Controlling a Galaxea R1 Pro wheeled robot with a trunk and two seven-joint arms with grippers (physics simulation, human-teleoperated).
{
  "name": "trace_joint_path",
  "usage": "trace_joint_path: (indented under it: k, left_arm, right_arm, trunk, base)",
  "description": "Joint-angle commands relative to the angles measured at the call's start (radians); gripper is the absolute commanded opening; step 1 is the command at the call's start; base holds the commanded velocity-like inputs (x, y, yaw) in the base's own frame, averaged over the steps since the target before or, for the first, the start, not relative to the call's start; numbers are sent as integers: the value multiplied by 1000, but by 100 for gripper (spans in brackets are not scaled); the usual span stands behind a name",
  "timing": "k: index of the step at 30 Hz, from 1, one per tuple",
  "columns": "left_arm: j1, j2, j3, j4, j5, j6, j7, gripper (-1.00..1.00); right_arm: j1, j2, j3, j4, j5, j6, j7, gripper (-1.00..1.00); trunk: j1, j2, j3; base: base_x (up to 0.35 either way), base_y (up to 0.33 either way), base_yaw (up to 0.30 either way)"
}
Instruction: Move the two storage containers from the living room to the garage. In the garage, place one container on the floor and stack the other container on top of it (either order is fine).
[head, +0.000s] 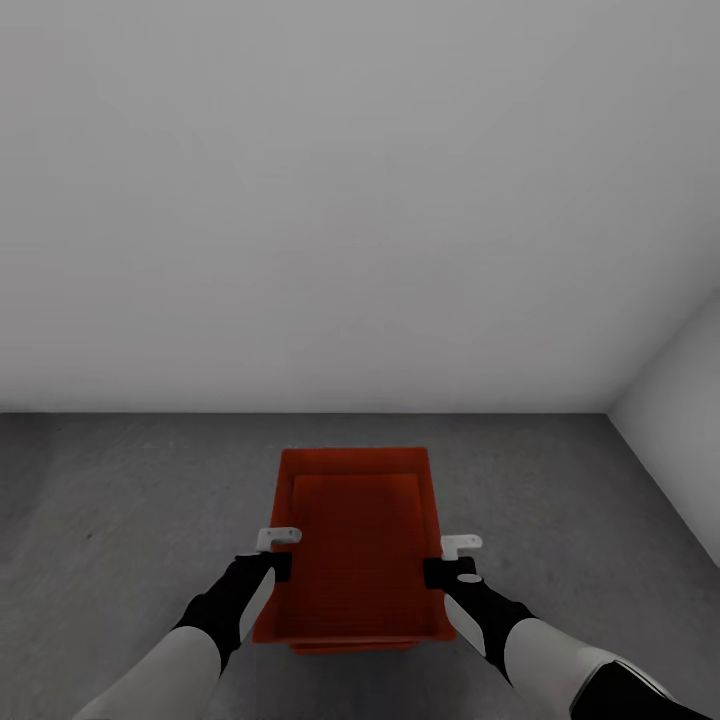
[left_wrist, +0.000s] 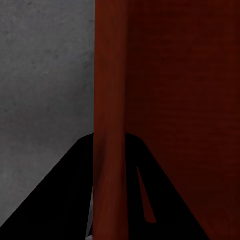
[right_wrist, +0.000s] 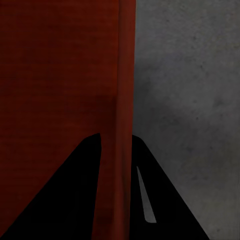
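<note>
**Box held over the garage floor, ready to set down**

The robot holds a box (head: 355, 545) between both arms, above the grey concrete floor (head: 120, 500) of the garage, facing a pale wall (head: 350, 200) with a corner to the right. The left gripper (head: 272, 552) pinches the left long wall of the box; in the left wrist view its dark fingers (left_wrist: 60, 200) sit either side of the thin red wall (left_wrist: 110, 125). The right gripper (head: 452, 560) pinches the opposite long wall the same way, fingers (right_wrist: 65, 200) straddling the wall (right_wrist: 122, 125). Both hold about midway along the box.

A second red edge peeks out just under the near end in the head view; whether that is the other box underneath or nested inside cannot be told.

The step in hand looks like lowering. To do it well, both arms should descend together at the same rate, so the box stays level and neither thin wall is twisted. If another box lies below, the held one should be squared to it before the jaws part. Both grippers should release only once the box is resting.

The box is orange-red, rectangular and topless, with thin plain walls and a flat, faintly ribbed bottom. It appears empty.
</note>
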Motion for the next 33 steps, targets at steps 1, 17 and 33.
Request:
trace_joint_path:
  k: [1, 17, 33]
  left_arm:
    - [0, 6, -1, 9, -14, 10, 9, -100]
    - [0, 6, -1, 9, -14, 10, 9, -100]
    - [0, 6, -1, 10, -14, 10, 9, -100]
  right_arm:
    - [-2, -23, -31, -3, 15, -6, -30, -100]
    - [-2, -22, -31, -3, 15, -6, -29, -100]
    - [-2, -23, -32, -3, 14, -7, -30, -100]
  trunk:
    - [0, -1, -1]
    - [0, -1, -1]
    - [0, -1, -1]
  base:
    - [0, 0, 0]
    - [0, 0, 52]
    - [0, 0, 81]
